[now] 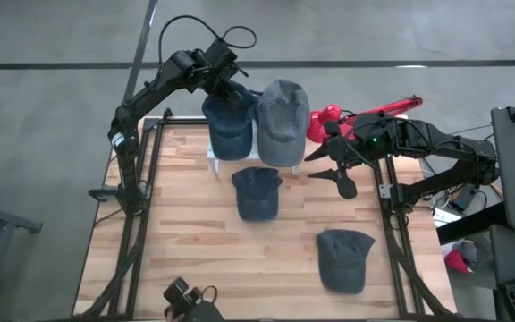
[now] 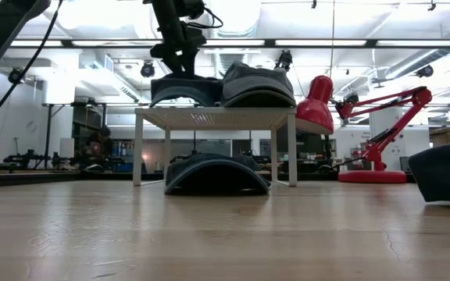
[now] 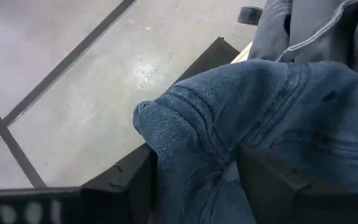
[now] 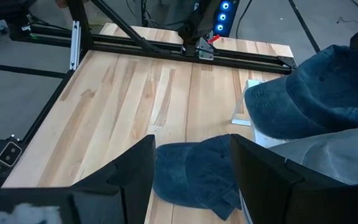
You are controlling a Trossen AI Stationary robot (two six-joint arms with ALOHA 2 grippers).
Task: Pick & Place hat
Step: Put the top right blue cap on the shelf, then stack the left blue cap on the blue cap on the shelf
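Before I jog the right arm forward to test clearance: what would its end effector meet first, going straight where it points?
Probably the dark blue cap on the table, straight ahead between the right end effector's open fingers; depth is uncertain.

Table (image 1: 195, 224): pale wood planks, smooth satin finish. Blue hat (image 3: 272, 112): denim-like cloth, matt, visible weave and stitched seams. Grey hat (image 1: 282, 112): matt cloth. Shelf (image 2: 217, 117): white perforated metal. Lamp (image 2: 319, 97): glossy red.
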